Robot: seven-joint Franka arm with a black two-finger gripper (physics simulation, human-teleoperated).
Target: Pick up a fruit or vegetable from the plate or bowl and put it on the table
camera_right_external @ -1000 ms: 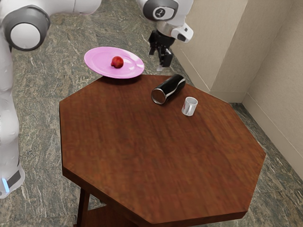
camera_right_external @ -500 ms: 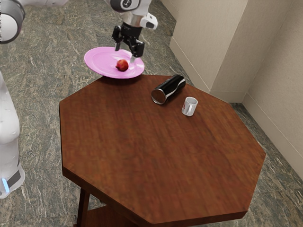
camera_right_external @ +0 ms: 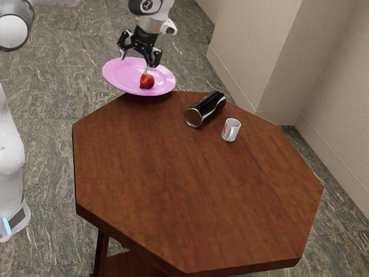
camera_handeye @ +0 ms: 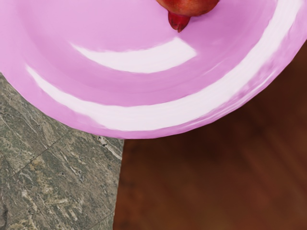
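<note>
hovering over the plate end of the table, black two-finger gripper (camera_right_external: 134, 63), jaws spread wide, nothing held between them. the task's thing, a red pomegranate (camera_right_external: 147, 81), sits on the pink plate (camera_right_external: 118, 72). one fingertip overlaps the fruit's upper side in the exterior view; can't tell if they touch or if one is just in front. wrist view: pomegranate cut off by the picture edge, only part of its body and the pointed crown (camera_handeye: 178, 22) visible, rest out of frame. bright glare streaks on the plate hide some of its surface, plate also partly out of frame there. plate sticks out past the edge of the brown wooden table (camera_right_external: 196, 190), grey stone floor (camera_right_external: 52, 115) beyond it; how it rests on the table is hard to see, dark shadow under the rim. white arm (camera_right_external: 8, 127) cropped, upper links run out of the exterior view. others on the tabletop: black tumbler (camera_right_external: 209, 107) lying on its side near the plate, round end toward the camera, and a white mug (camera_right_external: 231, 130) upright just beside it, small red mark mostly hidden by the view angle. both apart from plate and gripper, nothing standing between gripper and fruit.
</note>
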